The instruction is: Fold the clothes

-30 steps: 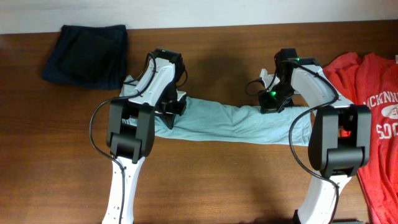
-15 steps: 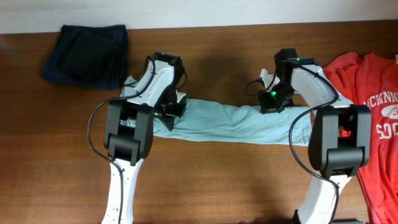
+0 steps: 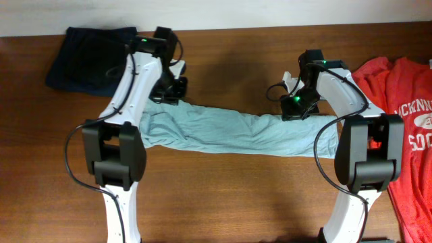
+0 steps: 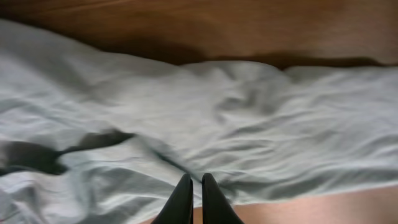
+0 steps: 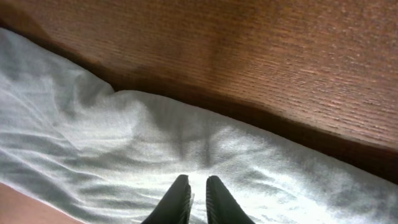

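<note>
The pale grey-teal T-shirt [image 3: 236,131] lies as a long crumpled band across the middle of the table. My left gripper [image 3: 170,91] is at the shirt's upper left edge. In the left wrist view its fingertips [image 4: 193,177] hover over the shirt [image 4: 249,118], parted by a thin slit with nothing seen between them. My right gripper [image 3: 294,111] is at the band's upper right edge. Its tips [image 5: 198,179] rest on the shirt [image 5: 124,143], slightly apart, with flat cloth showing in the gap. A red T-shirt [image 3: 405,115] with white lettering lies at the far right.
A dark navy folded garment [image 3: 94,57] sits at the back left, close to my left arm. Bare brown wooden table [image 3: 236,196] runs along the front. The red T-shirt hangs toward the front right corner behind my right arm's base.
My left arm swung up and to the back left, and the shirt's left end spread wider with it. Both pairs of jaws have parted a little. The right arm stayed in place.
</note>
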